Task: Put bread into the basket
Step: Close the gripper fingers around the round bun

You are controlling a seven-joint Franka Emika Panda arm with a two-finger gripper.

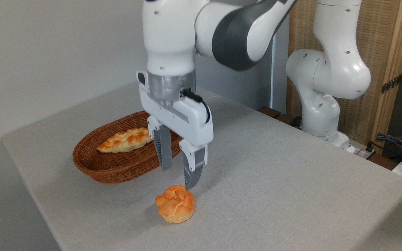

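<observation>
Hovering with jaws apart, the white two-finger gripper hangs just above the glossy golden knotted bun near the tabletop's front edge; grasp and transfer to the reddish-brown oval wicker basket remain.

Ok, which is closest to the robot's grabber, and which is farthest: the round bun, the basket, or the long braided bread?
From the end effector, in the camera view:
1. The round bun, on the table just below the fingertips.
2. The basket, behind and to the left; its near rim sits close by the left finger.
3. The long braided bread, lying inside the basket, farther left.
</observation>
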